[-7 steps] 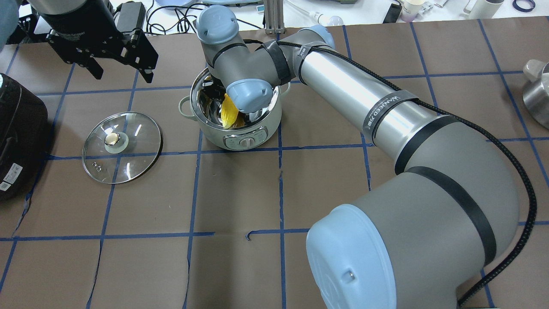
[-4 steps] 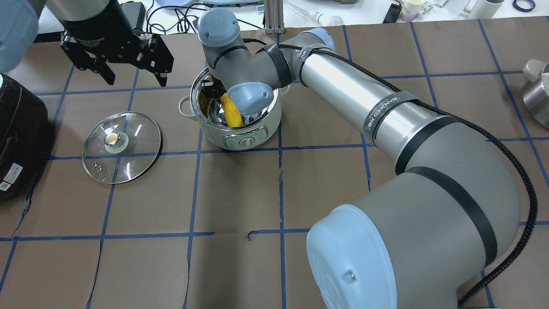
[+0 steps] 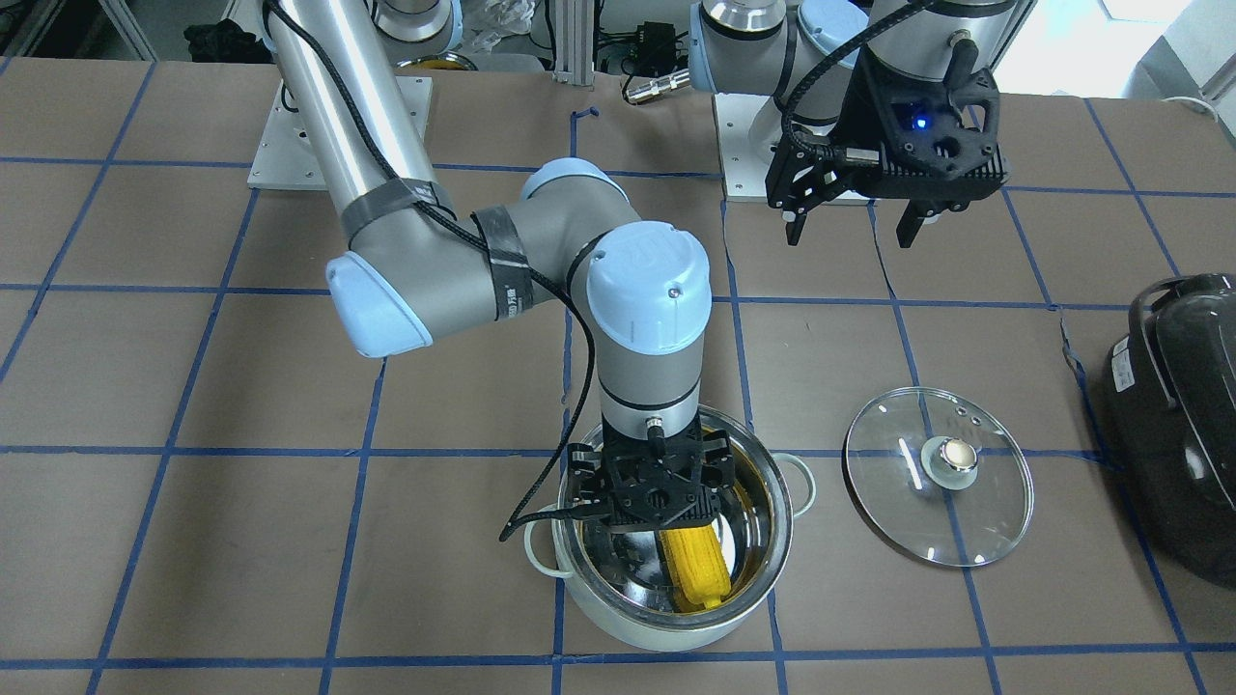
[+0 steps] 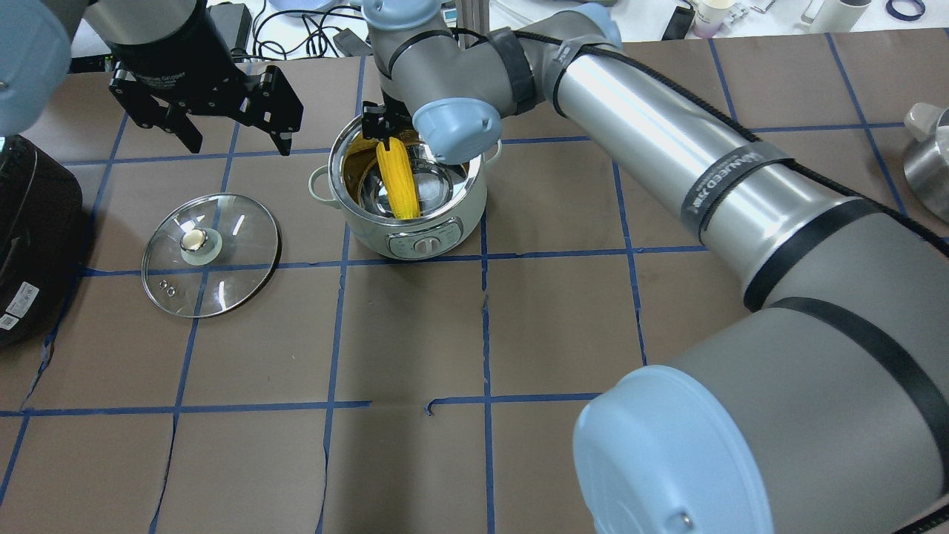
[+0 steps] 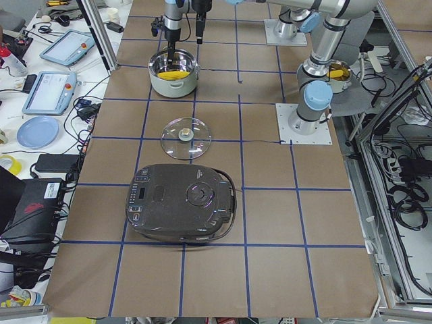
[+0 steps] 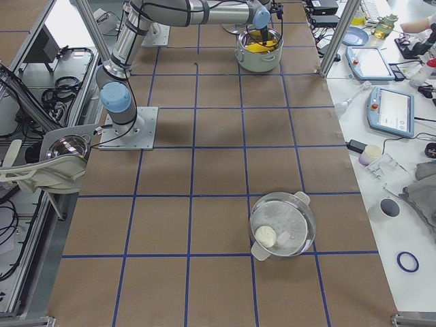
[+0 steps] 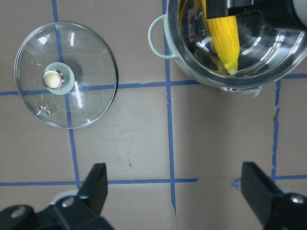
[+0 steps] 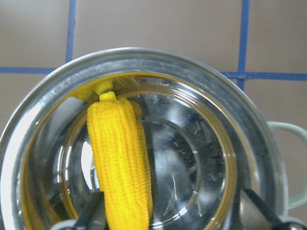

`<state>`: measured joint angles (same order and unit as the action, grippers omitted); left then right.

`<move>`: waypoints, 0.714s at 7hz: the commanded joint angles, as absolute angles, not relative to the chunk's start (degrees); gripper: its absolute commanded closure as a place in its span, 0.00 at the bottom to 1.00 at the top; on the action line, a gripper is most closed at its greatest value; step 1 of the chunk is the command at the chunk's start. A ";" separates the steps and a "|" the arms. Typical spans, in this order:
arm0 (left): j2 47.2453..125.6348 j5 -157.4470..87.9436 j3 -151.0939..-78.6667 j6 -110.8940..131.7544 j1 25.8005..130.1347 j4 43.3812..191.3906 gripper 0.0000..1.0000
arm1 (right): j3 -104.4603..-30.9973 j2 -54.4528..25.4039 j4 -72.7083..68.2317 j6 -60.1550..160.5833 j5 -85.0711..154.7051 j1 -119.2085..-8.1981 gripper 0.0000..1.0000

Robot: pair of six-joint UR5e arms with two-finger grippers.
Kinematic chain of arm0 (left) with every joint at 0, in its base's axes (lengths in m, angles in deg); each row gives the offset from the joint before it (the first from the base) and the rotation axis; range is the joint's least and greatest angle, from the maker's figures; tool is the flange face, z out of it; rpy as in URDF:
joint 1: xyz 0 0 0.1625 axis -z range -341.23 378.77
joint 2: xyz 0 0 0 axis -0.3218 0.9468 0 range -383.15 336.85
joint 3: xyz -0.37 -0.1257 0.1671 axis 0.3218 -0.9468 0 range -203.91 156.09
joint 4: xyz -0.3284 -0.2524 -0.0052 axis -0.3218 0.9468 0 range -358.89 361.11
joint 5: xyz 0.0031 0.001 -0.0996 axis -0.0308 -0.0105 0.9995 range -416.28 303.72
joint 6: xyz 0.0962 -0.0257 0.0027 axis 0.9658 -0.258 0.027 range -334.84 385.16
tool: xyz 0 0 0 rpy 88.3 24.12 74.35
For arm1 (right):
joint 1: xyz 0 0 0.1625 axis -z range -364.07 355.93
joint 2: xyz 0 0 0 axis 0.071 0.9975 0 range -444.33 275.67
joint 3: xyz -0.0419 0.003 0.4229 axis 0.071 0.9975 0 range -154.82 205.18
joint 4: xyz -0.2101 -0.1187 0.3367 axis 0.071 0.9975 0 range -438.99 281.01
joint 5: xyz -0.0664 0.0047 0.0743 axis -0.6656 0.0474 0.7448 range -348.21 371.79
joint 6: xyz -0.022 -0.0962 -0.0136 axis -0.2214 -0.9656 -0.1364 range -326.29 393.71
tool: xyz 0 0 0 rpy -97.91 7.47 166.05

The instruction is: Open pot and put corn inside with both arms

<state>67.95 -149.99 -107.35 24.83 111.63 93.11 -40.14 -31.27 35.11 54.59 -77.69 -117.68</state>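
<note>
The pot [image 4: 445, 215] stands open at the table's far middle, its rim also in the front view [image 3: 777, 526]. The yellow corn [image 4: 397, 182] lies inside it, pointed end against the wall, and shows in the right wrist view [image 8: 120, 163] and the front view [image 3: 697, 569]. My right gripper [image 3: 652, 502] hangs open just above the pot, over the corn's thick end; its fingers [image 8: 91, 215] stand wide apart. The glass lid [image 4: 211, 254] lies flat on the table to the pot's left. My left gripper [image 4: 239, 147] is open and empty, high up beyond the lid.
A dark rice cooker [image 4: 30, 237] sits at the table's left edge. A second steel pot without a lid [image 6: 283, 225] stands far to the right. Cables and devices lie on the white bench beyond the far edge.
The corn has gone from tilted in the right gripper to lying in the pot. The right wrist has lifted and drawn toward the pot's far side. The left gripper shifted right, then stopped.
</note>
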 commanded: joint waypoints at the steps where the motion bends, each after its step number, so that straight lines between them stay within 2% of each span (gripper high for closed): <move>1: 67.90 -150.06 -107.58 24.46 111.76 92.87 0.00 | -40.39 -23.55 24.86 46.24 -77.59 -111.51 0.00; 4: 67.81 -149.98 -107.76 24.37 111.50 92.69 0.00 | -41.61 -12.83 10.35 32.37 -77.76 -99.91 0.00; 5: 67.81 -149.89 -107.76 24.37 111.41 92.69 0.00 | -44.66 -8.18 8.75 28.57 -77.77 -97.00 0.00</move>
